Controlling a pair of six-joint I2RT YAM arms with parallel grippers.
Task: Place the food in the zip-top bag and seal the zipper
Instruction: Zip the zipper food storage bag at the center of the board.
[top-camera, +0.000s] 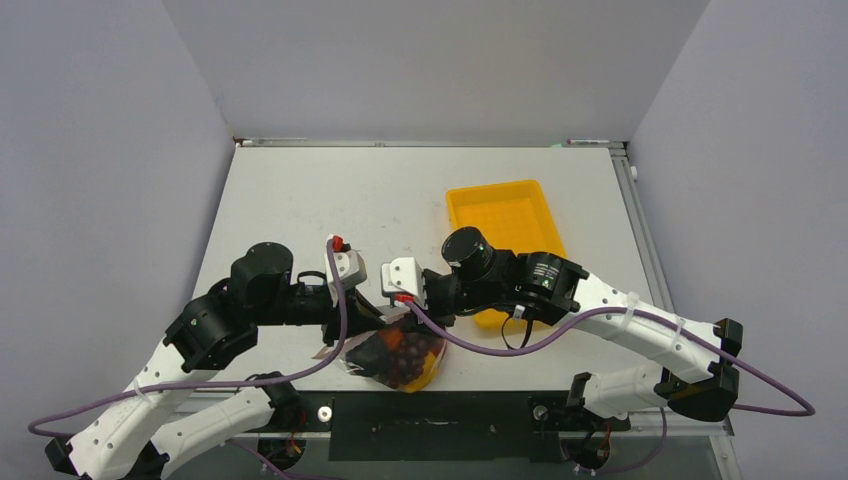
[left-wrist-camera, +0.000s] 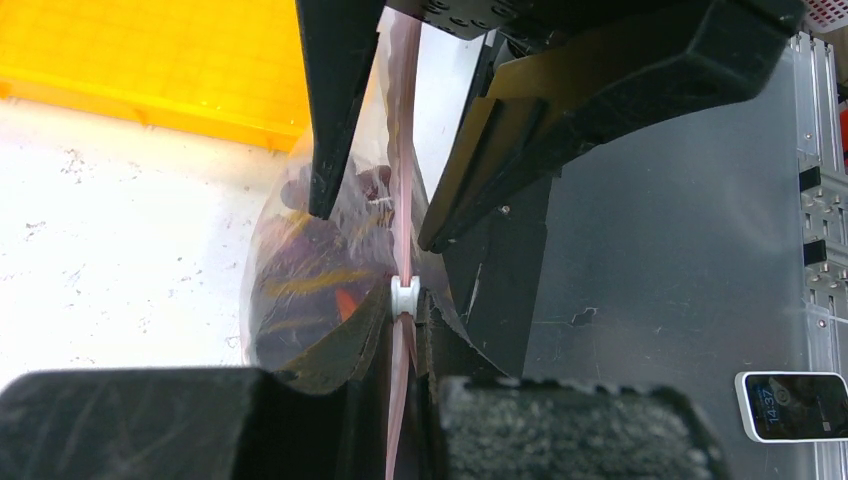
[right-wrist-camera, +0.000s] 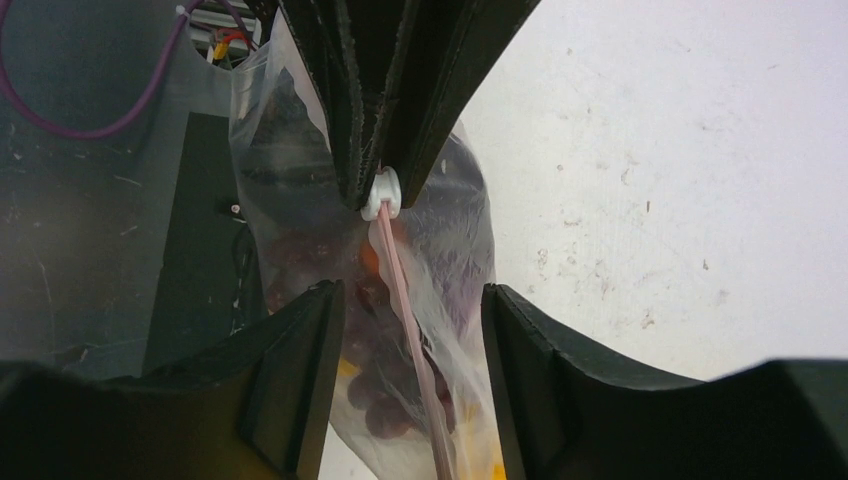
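The zip-top bag (top-camera: 392, 358) hangs from the left gripper above the near edge of the white table (top-camera: 320, 200), midway between the two arm bases and below the two wrists that meet over it. All of the food in view is inside it. A dark red grape cluster (top-camera: 405, 350) fills the middle, an orange piece (top-camera: 381, 345) lies to its left, and a yellow-orange piece (top-camera: 428, 374) shows at the near right corner. The other pieces are too blurred behind the plastic to name.

The bag's mouth points up, and the zipper (right-wrist-camera: 405, 300) runs as a thin pinkish-red strip along it. The left gripper (right-wrist-camera: 379, 188) has its jaws pressed together on this strip. A small white slider (left-wrist-camera: 405, 297) sits right at its fingertips. The right gripper (right-wrist-camera: 412, 292) faces it from the other side with its jaws standing apart. One finger is on each side of the strip, and the bulging plastic lies between them. Neither pad visibly presses the strip. Whether the stretch of zipper between the two grippers is closed cannot be told.

A purple cable (top-camera: 470, 348) loops from the right wrist back along the right arm. Farther back on the right of the table, well apart from the bag, lies the yellow tray (top-camera: 505, 215).
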